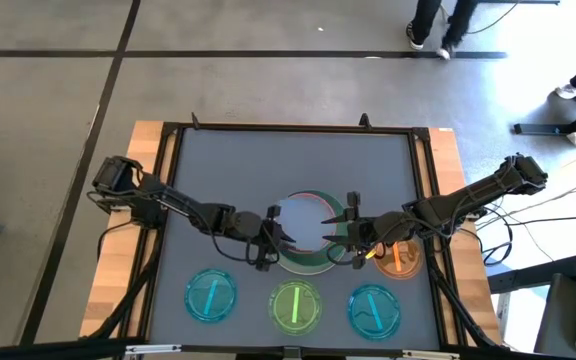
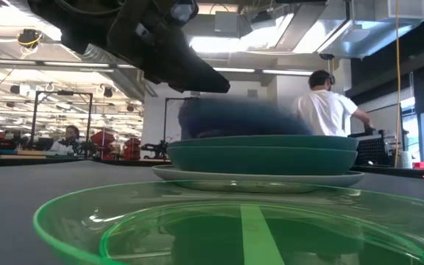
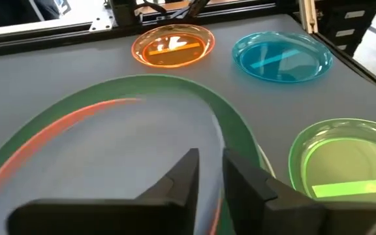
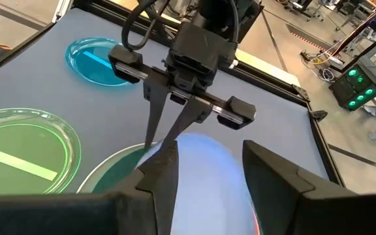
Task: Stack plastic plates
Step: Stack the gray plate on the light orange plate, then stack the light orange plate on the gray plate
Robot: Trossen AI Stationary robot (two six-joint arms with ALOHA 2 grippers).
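Step in hand, as judged from the layout: adding a large plate to the centre stack, with both arms working at it.

**High view, left to right.** The left gripper [image 1: 271,238] sits at the left rim of the plate stack [image 1: 313,262], centre frame. The right gripper [image 1: 353,236] sits at the stack's right rim. Along the lower edge lie three small translucent plates — a cyan plate [image 1: 211,296] at lower left, a bright green plate [image 1: 295,305] at lower centre, a second cyan plate [image 1: 372,309] at lower right. An orange plate [image 1: 400,258] lies right of the stack, partly under the right arm.

**Tool state.**
- Left gripper: the left wrist view shows its fingers [image 3: 181,176] nearly closed, a thin gap between them, at the edge of the pale blue plate [image 3: 109,150]. It looks to have just let go of that rim; contact is not visible.
- Right gripper: the right wrist view shows its fingers [image 4: 165,166] part open over the pale blue plate, holding nothing.

**Next move, as a judgement.** Let the pale blue plate settle on the teal plates [image 2: 260,156], then withdraw. The small plates remain unstacked.

**Hidden or unclear.**
- The low view shows the cream plate [image 2: 260,177] at the base and two teal plates above — the top plate is a motion blur.
- A salmon edge shows in the left wrist view; its plate cannot be made out.
- The bright green plate fills the lower low view and is cut off by the frame.
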